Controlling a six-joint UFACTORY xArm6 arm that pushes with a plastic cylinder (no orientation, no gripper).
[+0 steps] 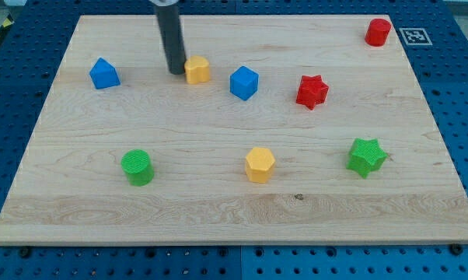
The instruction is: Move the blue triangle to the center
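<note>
Down near the view's top, my tip (176, 72) holds nothing and stands just beside the yellow block (197, 69), while the blue triangle (103, 74) waits apart at its left, probably not yet approached.

A pale wooden board (234, 210) lies on a blue perforated table (459, 70); a black-and-white marker tag (413, 35) sits by the table's top right corner.
</note>
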